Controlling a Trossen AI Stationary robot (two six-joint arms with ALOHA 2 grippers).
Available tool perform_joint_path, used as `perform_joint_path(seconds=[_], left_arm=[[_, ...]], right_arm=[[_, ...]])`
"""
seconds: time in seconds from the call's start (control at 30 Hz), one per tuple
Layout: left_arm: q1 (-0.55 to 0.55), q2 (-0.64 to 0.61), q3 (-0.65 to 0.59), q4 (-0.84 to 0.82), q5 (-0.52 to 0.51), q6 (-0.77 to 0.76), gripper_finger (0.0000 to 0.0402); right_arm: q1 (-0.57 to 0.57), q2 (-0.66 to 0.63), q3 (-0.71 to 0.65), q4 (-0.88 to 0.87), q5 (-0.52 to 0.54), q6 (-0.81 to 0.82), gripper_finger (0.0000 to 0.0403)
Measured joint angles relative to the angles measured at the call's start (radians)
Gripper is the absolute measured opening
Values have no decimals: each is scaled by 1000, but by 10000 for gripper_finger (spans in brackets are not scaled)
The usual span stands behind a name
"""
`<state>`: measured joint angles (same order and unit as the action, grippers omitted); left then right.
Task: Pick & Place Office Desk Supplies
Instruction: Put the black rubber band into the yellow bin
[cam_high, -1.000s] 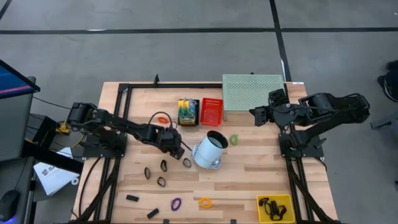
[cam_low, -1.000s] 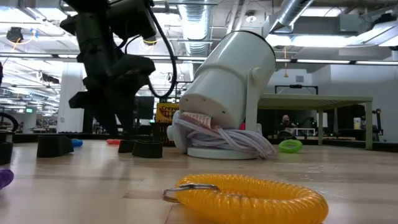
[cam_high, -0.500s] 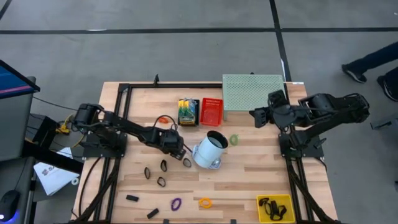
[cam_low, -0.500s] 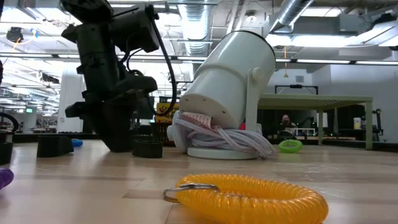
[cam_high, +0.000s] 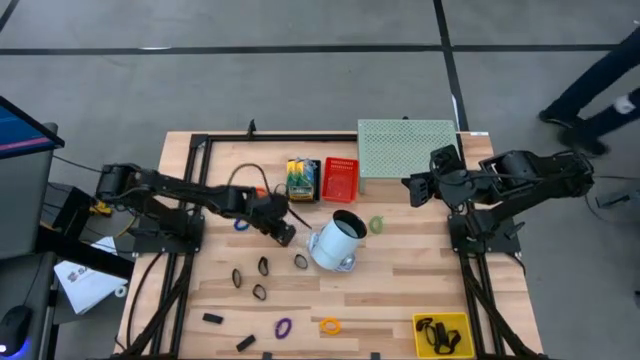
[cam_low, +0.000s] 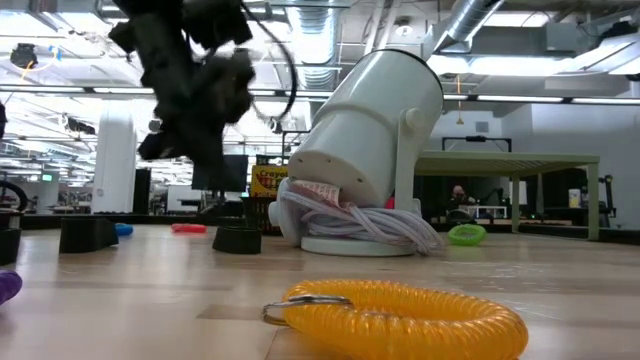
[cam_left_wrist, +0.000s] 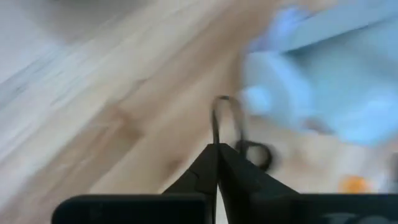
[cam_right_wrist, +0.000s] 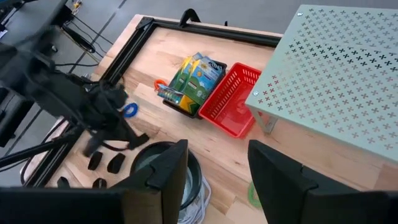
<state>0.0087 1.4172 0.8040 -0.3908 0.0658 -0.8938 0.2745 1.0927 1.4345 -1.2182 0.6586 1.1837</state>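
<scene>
The left gripper (cam_high: 283, 234), fingers pressed together on a thin black ring (cam_left_wrist: 225, 122), hangs beside the tipped white lamp (cam_high: 337, 241), binder clips (cam_high: 258, 279) nearby; the right gripper (cam_right_wrist: 214, 163) waits spread.

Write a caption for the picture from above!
Left tool hovers beside a white lamp; right tool waits near a green shelf.

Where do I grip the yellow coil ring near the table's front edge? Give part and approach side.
Grip the yellow coil ring across its coiled band, away from its small metal ring, coming straight down. It lies flat on the table as an open loop, so one of the jaws can likely go inside, the other outside.
</scene>
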Motion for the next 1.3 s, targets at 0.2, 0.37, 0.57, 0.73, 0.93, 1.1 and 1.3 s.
perform_joint_path(seconds=[0.2, 0.37, 0.57, 0.73, 0.93, 1.1, 1.3], left_arm=[[76, -130, 0, 217, 169, 23, 1], [125, -174, 2, 562, 238, -50, 0], [143, -139, 61, 729, 204, -106, 0], [128, -67, 197, 734, 204, -59, 0], [127, 19, 342, 758, 204, -22, 0], [127, 59, 392, 794, 196, -12, 0], [127, 72, 419, 824, 188, -13, 0]], right_arm=[[14, 8, 0, 7, 0, -105, 166], [27, 12, 0, 156, -4, -250, 166], [27, 12, 0, 379, -76, -403, 166], [-38, 13, 0, 485, -142, -389, 166], [-114, 13, 0, 648, -246, -379, 169], [-165, 13, 0, 761, -329, -379, 180], [-210, 34, 0, 764, -414, -379, 193]])
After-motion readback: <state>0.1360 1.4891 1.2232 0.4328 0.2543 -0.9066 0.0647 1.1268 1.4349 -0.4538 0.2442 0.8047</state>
